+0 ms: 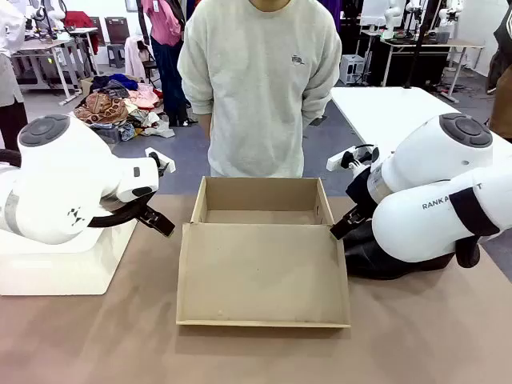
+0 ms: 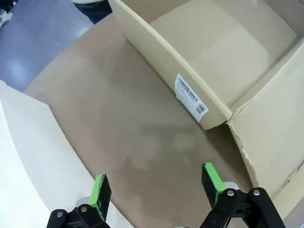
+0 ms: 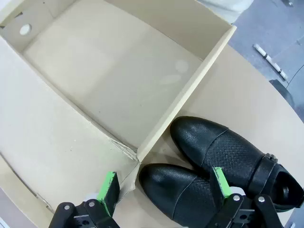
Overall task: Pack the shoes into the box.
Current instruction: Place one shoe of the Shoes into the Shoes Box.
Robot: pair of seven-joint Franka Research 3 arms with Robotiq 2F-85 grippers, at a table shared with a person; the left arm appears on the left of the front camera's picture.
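The tan cardboard box point(image 1: 260, 214) stands open at the table's middle, its flap lid point(image 1: 262, 276) lying flat towards me and its inside bare. Two glossy black shoes point(image 3: 218, 147) lie side by side on the table against the box's right wall, toes at its near corner. In the front view the shoes point(image 1: 384, 262) are mostly hidden under my right arm. My right gripper point(image 3: 164, 176) hangs open just above the nearer shoe's toe and the box corner. My left gripper point(image 2: 154, 178) is open over bare table beside the box's labelled end wall point(image 2: 161, 61).
A person in a grey sweatshirt point(image 1: 260, 88) stands at the far edge, right behind the box. A big white rounded block point(image 1: 64, 272) sits on the table at the left, close beside my left gripper. The brown tabletop point(image 1: 256, 356) in front of the lid is free.
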